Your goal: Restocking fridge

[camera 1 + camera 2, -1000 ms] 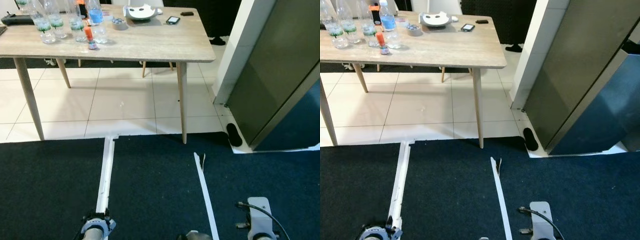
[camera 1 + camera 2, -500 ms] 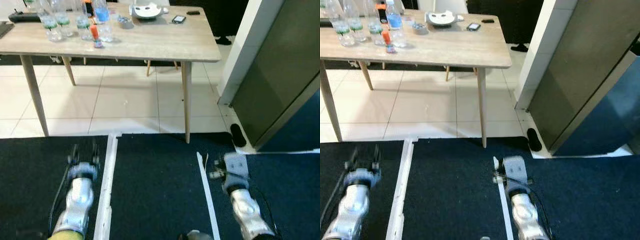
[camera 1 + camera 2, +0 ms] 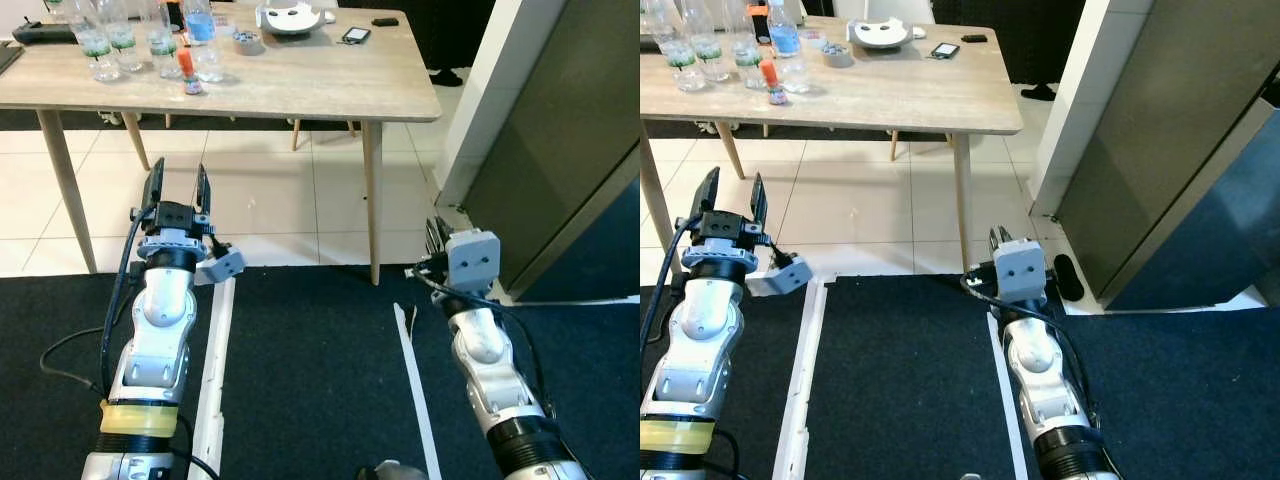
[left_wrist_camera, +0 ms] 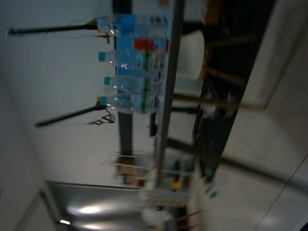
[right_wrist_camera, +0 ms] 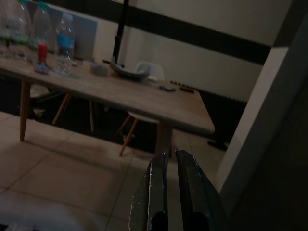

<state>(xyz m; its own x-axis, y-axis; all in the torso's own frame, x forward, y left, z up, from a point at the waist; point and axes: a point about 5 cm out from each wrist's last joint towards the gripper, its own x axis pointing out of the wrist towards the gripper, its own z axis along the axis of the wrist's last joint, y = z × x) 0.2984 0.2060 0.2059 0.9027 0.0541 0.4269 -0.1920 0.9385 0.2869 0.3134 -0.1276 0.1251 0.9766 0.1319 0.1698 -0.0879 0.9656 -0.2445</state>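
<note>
Left pincer point(image 3: 177, 186) raised over pale floor tiles, two black fingers spread, nothing held. Its wrist view catches the bottles side-on, blurred, teal caps.

Wooden worktop point(image 3: 300, 85), rectangular, light grain, slim tapered legs. Far left corner: about five clear plastic bottles point(image 3: 150, 40), one blue-labelled, plus a small orange-capped one point(image 3: 188, 72). Further along: small round tin point(image 3: 245, 41), white bowl point(image 3: 287, 17), two dark phones point(image 3: 356, 36).

Right pincer point(image 3: 998, 238) raised near the worktop leg; right wrist view has its fingers nearly together, empty.

Grey, smooth fridge point(image 3: 560, 170) at far right, door shut.
</note>
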